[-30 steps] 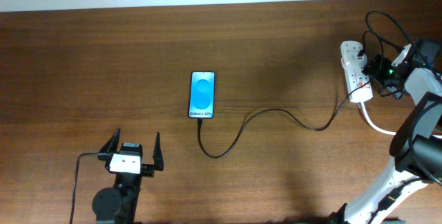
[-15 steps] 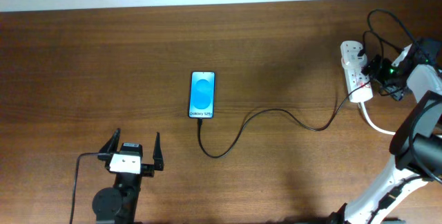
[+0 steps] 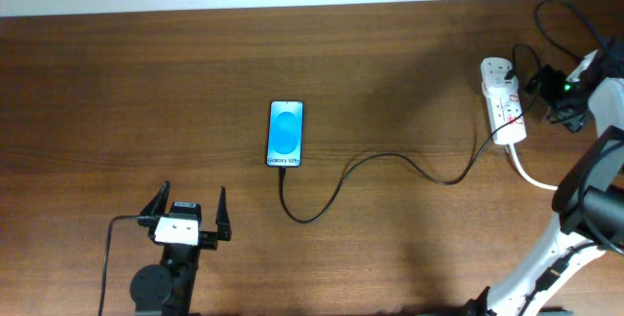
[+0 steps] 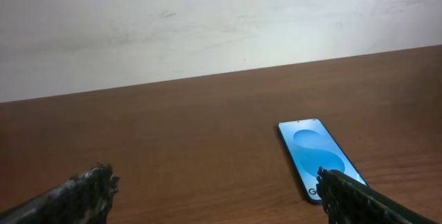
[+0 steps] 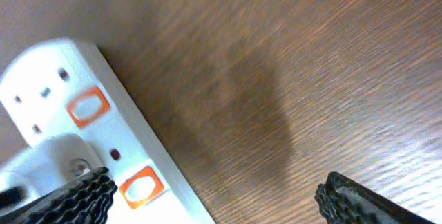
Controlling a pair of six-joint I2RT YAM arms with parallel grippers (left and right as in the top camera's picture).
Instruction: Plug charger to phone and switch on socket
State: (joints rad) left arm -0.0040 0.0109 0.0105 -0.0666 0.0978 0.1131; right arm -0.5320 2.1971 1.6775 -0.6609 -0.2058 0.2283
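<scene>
The phone [image 3: 286, 133] lies flat mid-table with its blue screen lit; it also shows in the left wrist view [image 4: 318, 158]. The charger cable [image 3: 390, 157] runs from the phone's bottom edge in a loop to the white socket strip [image 3: 502, 101] at the far right. My right gripper [image 3: 548, 90] is open and empty, just right of the strip and apart from it. In the right wrist view the strip [image 5: 83, 134] with its orange switches [image 5: 140, 186] lies by the left finger [image 5: 76, 196]. My left gripper [image 3: 185, 209] is open and empty, front left of the phone.
The strip's thick white cord [image 3: 531, 175] curves toward the front right. Loose black wires [image 3: 561, 14] loop at the back right corner. The right arm's body [image 3: 585, 209] stands along the right edge. A white wall runs behind the table.
My right gripper has moved right and slightly back, away from the socket strip. The left arm, phone and cable have not moved.
</scene>
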